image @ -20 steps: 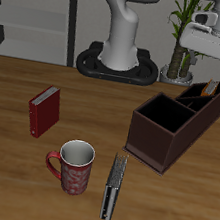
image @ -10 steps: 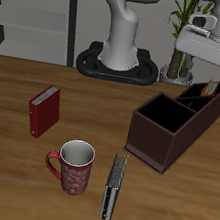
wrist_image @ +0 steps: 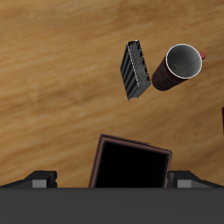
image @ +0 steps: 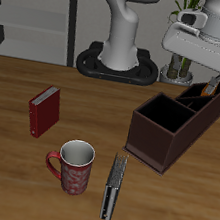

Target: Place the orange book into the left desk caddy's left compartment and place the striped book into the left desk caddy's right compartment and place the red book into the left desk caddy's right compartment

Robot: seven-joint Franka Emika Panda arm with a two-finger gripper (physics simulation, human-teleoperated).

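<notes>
On table, front view: red book, mug, striped book, caddy.
Red book (image: 43,110) upright, well apart from caddy; mug (image: 73,167); striped book (image: 114,187) just beside mug; caddy (image: 170,129), left compartment (image: 166,113) open, orange book (image: 210,88) in right compartment (image: 199,97); gripper (image: 201,73) above caddy, finger state cannot be told.

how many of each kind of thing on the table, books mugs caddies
books: 3 — the orange book in the desk caddy, the red book, the striped book
mugs: 1 — the red mug
caddies: 1
total: 5
</notes>
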